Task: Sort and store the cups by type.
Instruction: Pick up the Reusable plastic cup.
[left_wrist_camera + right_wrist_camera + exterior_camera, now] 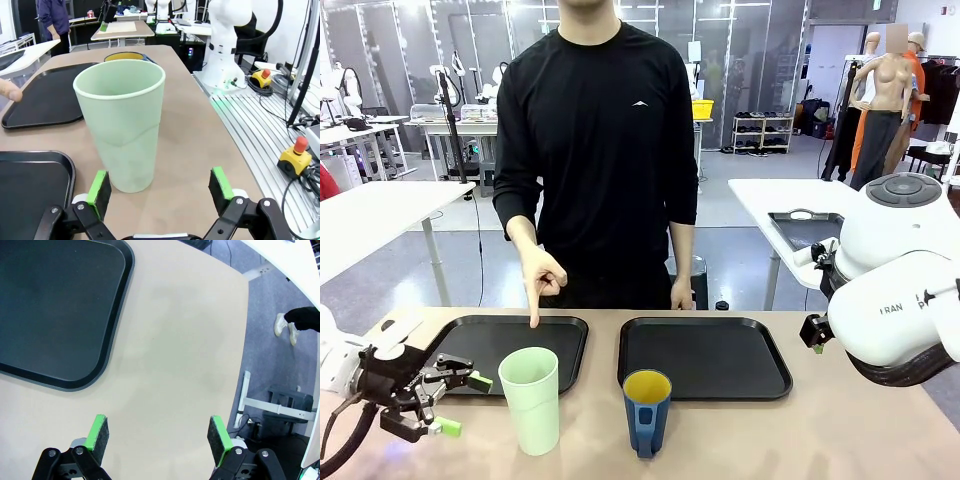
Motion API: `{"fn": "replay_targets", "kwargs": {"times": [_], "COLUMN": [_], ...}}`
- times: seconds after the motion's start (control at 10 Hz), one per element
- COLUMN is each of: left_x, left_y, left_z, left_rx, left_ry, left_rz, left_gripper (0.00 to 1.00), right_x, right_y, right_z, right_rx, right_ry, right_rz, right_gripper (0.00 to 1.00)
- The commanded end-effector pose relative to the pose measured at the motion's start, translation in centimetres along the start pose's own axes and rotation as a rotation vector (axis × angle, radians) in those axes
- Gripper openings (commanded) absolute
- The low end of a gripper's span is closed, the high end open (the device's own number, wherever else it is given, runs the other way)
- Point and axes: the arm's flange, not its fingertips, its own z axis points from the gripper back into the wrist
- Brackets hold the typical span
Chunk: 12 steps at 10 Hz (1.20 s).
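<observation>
A tall pale mint-green tumbler (pixel 532 398) stands upright on the table near its front, just before the left tray (pixel 470 345). My left gripper (pixel 464 404) is open a short way to the tumbler's left, pointing at it. In the left wrist view the tumbler (pixel 122 127) rises just beyond the green pads (pixel 98 187), apart from them. The dark blue handled mug (pixel 646 410) with yellow inside stands to the tumbler's right; its rim (pixel 125 56) peeks out behind the tumbler. My right gripper (pixel 157 433) hangs open over bare table beside the right tray (pixel 55 310).
Two black trays lie side by side across the table's middle, the right tray (pixel 704 355) nearer the right arm (pixel 895 300). The person stands at the far side, one finger (pixel 534 312) pointing down at the left tray. The table's edge (pixel 240 340) runs close to the right gripper.
</observation>
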Motion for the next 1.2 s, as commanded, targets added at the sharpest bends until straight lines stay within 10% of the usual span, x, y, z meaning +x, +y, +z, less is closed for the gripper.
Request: {"fn": "replay_targets", "kwargs": {"times": [0.0, 1.1], "left_x": [0.0, -4.4], "left_y": [0.0, 1.5], "left_z": [0.2, -3.2], "left_rx": [0.006, 0.081], "left_ry": [0.000, -0.236], "left_rz": [0.001, 0.004], "left_gripper": [1.00, 1.00], "right_x": [-0.1, -0.1], "right_y": [0.0, 0.0], "right_z": [-0.1, -0.1], "right_rx": [0.000, 0.000], "right_ry": [0.001, 0.001], "right_rz": [0.003, 0.003], "right_gripper": [1.00, 1.00]}}
